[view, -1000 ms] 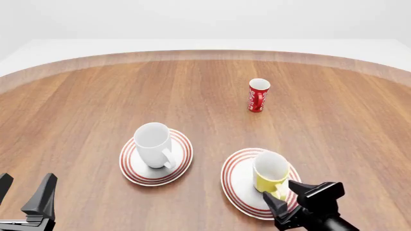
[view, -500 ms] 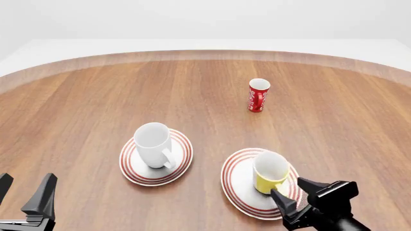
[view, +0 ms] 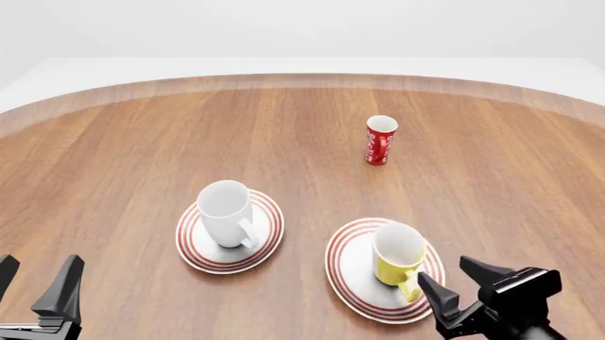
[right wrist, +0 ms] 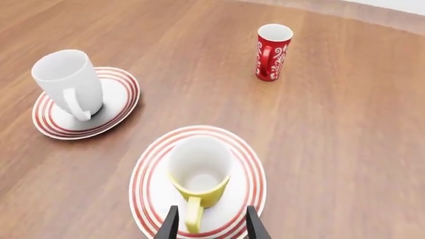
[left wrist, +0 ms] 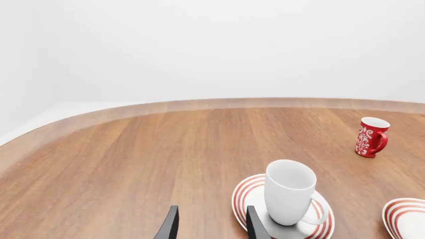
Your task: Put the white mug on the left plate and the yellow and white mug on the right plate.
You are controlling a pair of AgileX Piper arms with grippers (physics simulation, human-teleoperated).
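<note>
White mug (view: 226, 210): upright on our left plate (view: 270, 241), its goal.
Yellow and white mug (view: 398, 253): on right plate (view: 345, 265).
Right gripper (view: 465, 283): jaws apart, empty, just clear.
Left gripper (view: 38, 280): spread, idle at table's near edge.

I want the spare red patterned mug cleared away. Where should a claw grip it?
Grip the slim red mug with white pattern across its body from above, fingers on the left and right sides. It stands upright and its handle faces the arms, so a near-side approach would probably meet the handle.
</note>
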